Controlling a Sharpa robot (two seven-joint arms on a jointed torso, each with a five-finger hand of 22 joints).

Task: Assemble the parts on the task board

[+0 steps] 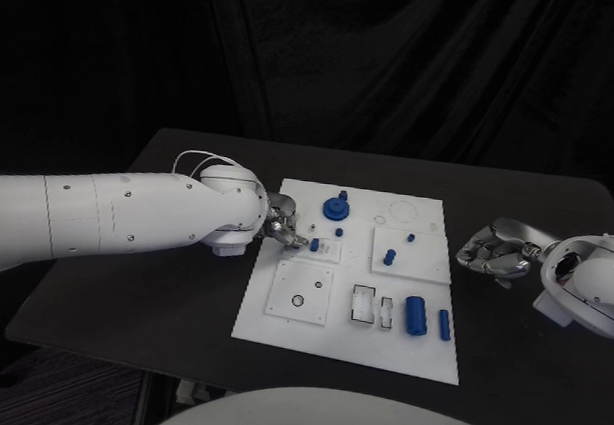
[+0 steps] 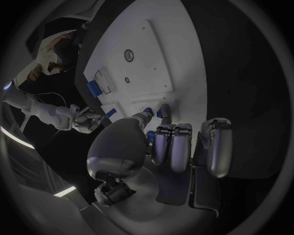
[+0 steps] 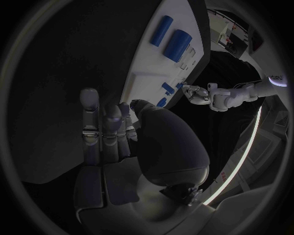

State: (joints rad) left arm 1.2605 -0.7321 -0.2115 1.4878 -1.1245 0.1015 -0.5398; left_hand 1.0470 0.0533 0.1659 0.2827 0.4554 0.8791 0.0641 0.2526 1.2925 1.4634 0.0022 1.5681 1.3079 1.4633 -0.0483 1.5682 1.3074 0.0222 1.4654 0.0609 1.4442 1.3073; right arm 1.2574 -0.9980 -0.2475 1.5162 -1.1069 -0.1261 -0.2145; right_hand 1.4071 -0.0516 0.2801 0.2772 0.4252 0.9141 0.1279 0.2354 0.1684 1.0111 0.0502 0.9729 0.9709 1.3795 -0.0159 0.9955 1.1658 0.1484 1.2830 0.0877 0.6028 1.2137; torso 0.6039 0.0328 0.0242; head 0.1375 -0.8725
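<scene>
Mid-frame on the white task board [image 1: 348, 327], the left hand [image 1: 283, 226] pinches a small blue part [image 1: 314, 244] in its fingers, while the right hand [image 1: 495, 251], right of the board over the desk [image 1: 141, 298], holds nothing, fingers loosely curled and apart

The task board [image 1: 297, 322] lies in the middle of the table [image 1: 141, 298], with the left hand [image 1: 280, 225] over its left edge and the right hand [image 1: 495, 251] just off its right edge. At the board's far side a round part [image 1: 335, 210] stands left of centre. Two cylinders, the larger cylinder [image 1: 415, 315] left of the slimmer cylinder [image 1: 445, 325], lie side by side near its front right corner.
</scene>
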